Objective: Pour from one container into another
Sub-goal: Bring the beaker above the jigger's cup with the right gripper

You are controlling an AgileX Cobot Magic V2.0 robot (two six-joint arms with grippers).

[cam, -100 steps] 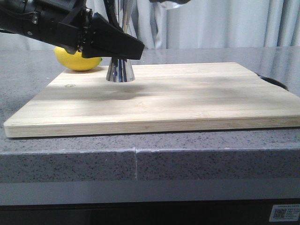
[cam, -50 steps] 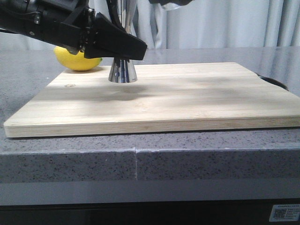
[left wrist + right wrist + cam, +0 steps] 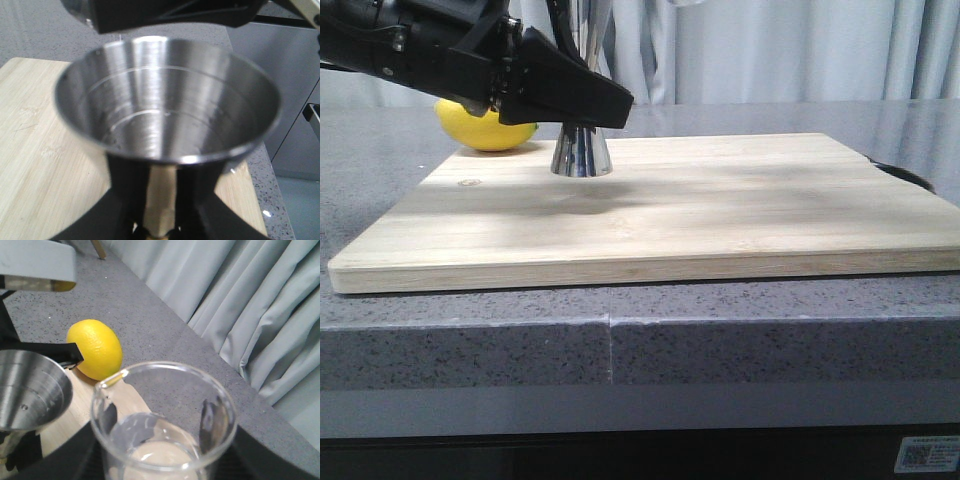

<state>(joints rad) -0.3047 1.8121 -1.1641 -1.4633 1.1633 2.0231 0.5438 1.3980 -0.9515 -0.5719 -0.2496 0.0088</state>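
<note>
Since the earlier front pictures the jigger [image 3: 580,150] has shifted slightly toward the right along the cutting board [image 3: 660,215] and now matches its place of half a second ago, while the glass that showed at the top edge has risen almost out of the front view.

Nearest the left gripper [image 3: 160,220], its two dark fingers [image 3: 122,195] are clamped on the gold-tinted waist of the jigger, whose upper cup opens straight above them. The steel cone's inside carries a ring line and what looks like a wet sheen low down, though I cannot tell whether any liquid lies in it. Its foot sits on or just above the board; the front view does not settle which.

The right gripper [image 3: 160,460] is closed around the glass beaker [image 3: 165,425]; dark pads [image 3: 207,422] show through the wall on either side. The beaker stands upright with its pouring lip turned toward the jigger, just beside and above it. It looks empty or nearly so, but the bottom is too blurred to be sure.

Farther off, a lemon [image 3: 96,349] rests on the back left corner of the board, with curtains [image 3: 240,300] beyond.

My judgement is that both vessels are gripped and aligned, and the beaker is level, so either the tilt has yet to come or the pour is finished.
</note>
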